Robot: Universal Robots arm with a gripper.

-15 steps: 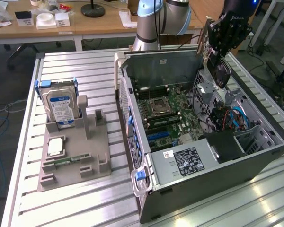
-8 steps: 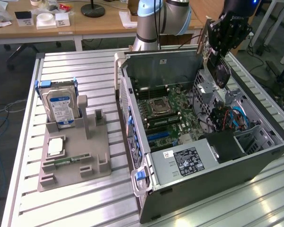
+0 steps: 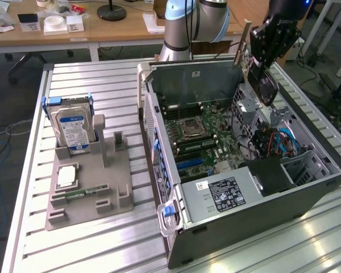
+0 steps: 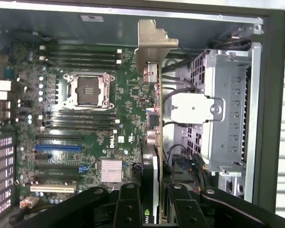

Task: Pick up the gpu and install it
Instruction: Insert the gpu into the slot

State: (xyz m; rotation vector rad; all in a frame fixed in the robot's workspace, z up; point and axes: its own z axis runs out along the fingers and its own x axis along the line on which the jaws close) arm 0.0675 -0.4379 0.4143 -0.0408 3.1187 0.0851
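While the pincer (image 3: 259, 65) grips the gpu (image 3: 266, 86) on edge, held above the open computer case (image 3: 244, 222), pickup looks complete; seating the card on the motherboard (image 4: 128, 124) is not yet done.

Dell logo on the motherboard (image 4: 85, 130), Nvidia logo on the gpu (image 4: 151, 166).

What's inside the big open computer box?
A green motherboard with its processor socket, blue cables and a metal drive cage. The grey labelled cover hides whatever lies beneath it. The gripper holds the gpu above.
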